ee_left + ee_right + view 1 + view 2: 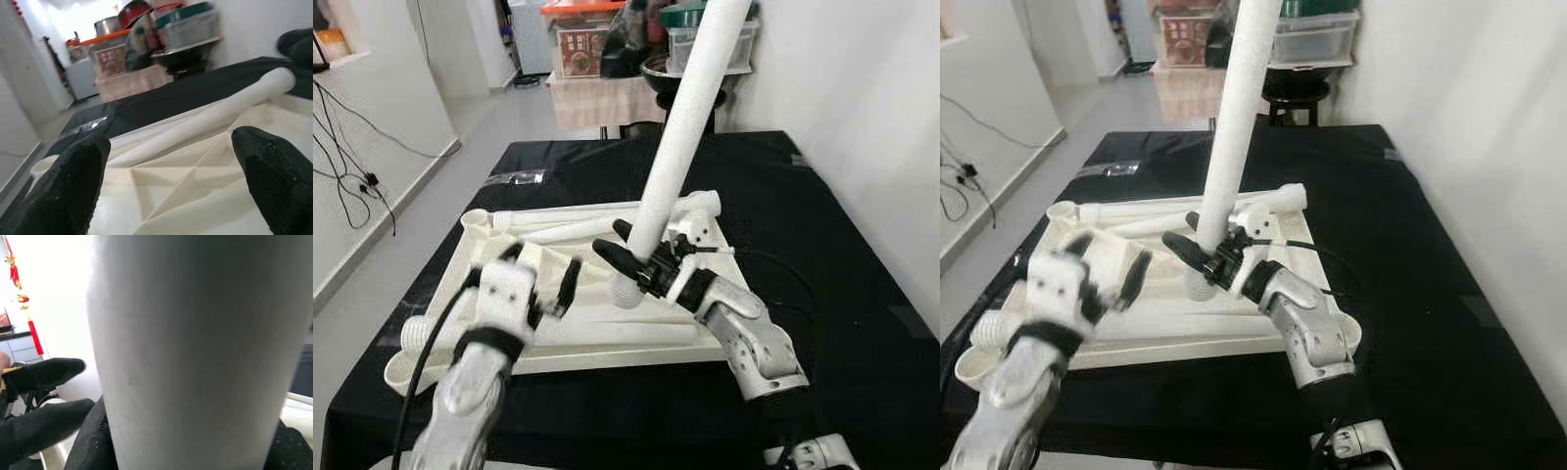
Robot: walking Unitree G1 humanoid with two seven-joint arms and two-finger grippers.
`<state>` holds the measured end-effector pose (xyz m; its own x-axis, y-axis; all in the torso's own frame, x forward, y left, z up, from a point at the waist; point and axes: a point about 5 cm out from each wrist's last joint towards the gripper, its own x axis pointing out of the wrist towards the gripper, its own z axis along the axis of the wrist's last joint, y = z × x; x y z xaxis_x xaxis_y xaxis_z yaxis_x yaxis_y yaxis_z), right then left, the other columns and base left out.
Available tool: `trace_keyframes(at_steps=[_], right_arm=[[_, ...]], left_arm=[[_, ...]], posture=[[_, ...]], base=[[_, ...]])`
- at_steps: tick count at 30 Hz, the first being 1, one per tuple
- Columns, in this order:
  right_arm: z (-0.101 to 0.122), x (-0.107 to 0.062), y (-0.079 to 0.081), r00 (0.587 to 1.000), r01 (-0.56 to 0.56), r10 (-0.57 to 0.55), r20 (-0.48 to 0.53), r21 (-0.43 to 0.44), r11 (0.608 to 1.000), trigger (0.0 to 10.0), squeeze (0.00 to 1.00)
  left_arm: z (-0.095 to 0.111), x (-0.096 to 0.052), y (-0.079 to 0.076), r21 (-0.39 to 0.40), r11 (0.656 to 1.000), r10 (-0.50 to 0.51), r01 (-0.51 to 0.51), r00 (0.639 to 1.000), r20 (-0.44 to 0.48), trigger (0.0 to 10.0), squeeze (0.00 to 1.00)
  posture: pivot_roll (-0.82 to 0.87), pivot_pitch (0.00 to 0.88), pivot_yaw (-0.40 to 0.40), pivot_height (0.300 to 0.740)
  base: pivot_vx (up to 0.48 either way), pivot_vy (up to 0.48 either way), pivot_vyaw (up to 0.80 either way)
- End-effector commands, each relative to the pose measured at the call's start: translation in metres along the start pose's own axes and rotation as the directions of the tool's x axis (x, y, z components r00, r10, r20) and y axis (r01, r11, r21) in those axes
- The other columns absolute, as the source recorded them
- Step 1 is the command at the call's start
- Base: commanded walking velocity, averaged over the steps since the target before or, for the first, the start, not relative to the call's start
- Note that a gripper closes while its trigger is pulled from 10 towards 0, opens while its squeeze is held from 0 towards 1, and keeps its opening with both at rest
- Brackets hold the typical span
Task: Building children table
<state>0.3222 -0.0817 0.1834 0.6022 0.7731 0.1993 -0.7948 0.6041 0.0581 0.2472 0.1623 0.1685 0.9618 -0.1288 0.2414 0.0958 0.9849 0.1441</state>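
Head views: your right gripper (pixel 625 257) clamped the long white table leg (pixel 680 127) near its lower end, leg tilted up and away over the white tabletop (pixel 607 338) on the black cloth (pixel 822 255). Left gripper (pixel 540 274) hovered spread above the tabletop's left part. Two loose legs (pixel 573 227) lay at the far edge.

Left wrist: fingers (pixel 68 183) wide apart.

Right wrist: leg pressed close.

A black cloth (pixel 822 255) covered the counter. On it lay a white tabletop panel (pixel 607 338), underside up, ribs showing. Loose white legs (pixel 558 230) rested across the panel's far side, and a threaded leg end (pixel 411 333) stuck out beyond its left edge.
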Motion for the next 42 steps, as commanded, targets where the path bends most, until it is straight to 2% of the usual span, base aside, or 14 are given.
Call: trace_keyframes(at_steps=[1,4,8,17,21,28,30,32,33,36,37,39,42], right_arm=[[-0.001,0.001,0.003,1.0,0.0,0.0,-0.001,-0.019,1.0,10.0,0.0],[-0.002,0.002,0.003,1.0,0.005,-0.005,-0.006,-0.025,1.0,10.0,0.0],[-0.002,0.002,0.003,1.0,0.002,-0.002,-0.009,-0.027,1.0,10.0,0.0],[0.0,0.002,0.005,1.0,-0.008,0.008,-0.013,-0.037,0.999,10.0,0.0],[0.001,0.001,0.006,0.999,-0.03,0.029,-0.019,-0.047,0.998,10.0,0.0],[0.004,-0.003,0.009,0.994,-0.102,0.1,-0.034,-0.044,0.994,10.0,0.0],[0.005,-0.005,0.01,0.99,-0.135,0.133,-0.047,-0.047,0.99,10.0,0.0],[0.005,-0.013,0.01,0.974,-0.214,0.209,-0.092,-0.048,0.976,10.0,0.0],[0.005,-0.013,0.01,0.974,-0.214,0.209,-0.092,-0.048,0.976,10.0,0.0],[0.001,-0.03,0.006,0.927,-0.348,0.334,-0.172,-0.057,0.936,10.0,0.0],[0.001,-0.03,0.006,0.927,-0.348,0.334,-0.172,-0.057,0.936,10.0,0.0],[0.006,-0.035,-0.001,0.895,-0.417,0.402,-0.194,-0.042,0.908,10.0,0.0],[0.011,-0.034,-0.008,0.887,-0.431,0.414,-0.203,-0.043,0.901,10.0,0.0]], left_arm=[[-0.004,-0.007,0.01,0.005,0.999,0.053,-0.053,0.998,-0.035,10.0,0.0],[-0.015,-0.021,0.011,-0.031,0.997,0.07,-0.073,0.992,-0.107,10.0,0.0],[-0.018,-0.027,0.009,-0.065,0.995,0.071,-0.08,0.989,-0.13,10.0,0.0],[-0.018,-0.031,0.006,-0.097,0.991,0.075,-0.09,0.986,-0.15,10.0,0.0],[-0.018,-0.032,-0.001,-0.083,0.996,0.004,-0.017,0.989,-0.15,10.0,0.0],[-0.016,-0.036,-0.006,-0.118,0.993,-0.039,0.021,0.988,-0.151,10.0,0.0],[-0.016,-0.037,-0.008,-0.128,0.991,-0.064,0.044,0.986,-0.156,10.0,0.0],[-0.017,-0.043,-0.019,-0.147,0.977,-0.179,0.153,0.967,-0.18,10.0,0.0],[-0.017,-0.043,-0.019,-0.147,0.977,-0.179,0.153,0.967,-0.18,10.0,0.0],[-0.021,-0.059,-0.032,-0.158,0.949,-0.305,0.274,0.923,-0.236,10.0,0.0],[-0.021,-0.059,-0.032,-0.158,0.949,-0.305,0.274,0.923,-0.236,10.0,0.0],[-0.023,-0.072,-0.04,-0.183,0.928,-0.366,0.326,0.89,-0.272,10.0,0.0],[-0.023,-0.076,-0.042,-0.194,0.924,-0.373,0.329,0.886,-0.275,10.0,0.0]], posture=[[-0.07,0.01,0.069,0.74],[-0.07,0.012,0.066,0.74],[-0.06,0.017,0.062,0.74],[-0.06,0.024,0.064,0.74],[-0.06,0.026,0.062,0.74],[-0.06,0.026,0.065,0.74],[-0.06,0.026,0.065,0.74],[-0.06,0.028,0.061,0.74],[-0.06,0.028,0.061,0.74],[-0.05,0.034,0.058,0.74],[-0.05,0.034,0.058,0.74],[-0.04,0.039,0.054,0.74],[-0.04,0.044,0.05,0.74]], base=[[0.0,0.0,0.0],[0.0,0.0,0.0],[0.0,-0.256,0.0],[0.0,-0.469,0.0],[0.0,-0.194,0.0],[0.0,0.0,0.0],[0.0,0.0,0.0],[0.0,0.0,0.0],[0.0,0.0,0.0],[0.0,0.0,0.0],[0.0,0.0,0.0],[0.0,0.0,0.0],[0.0,0.0,0.0]])
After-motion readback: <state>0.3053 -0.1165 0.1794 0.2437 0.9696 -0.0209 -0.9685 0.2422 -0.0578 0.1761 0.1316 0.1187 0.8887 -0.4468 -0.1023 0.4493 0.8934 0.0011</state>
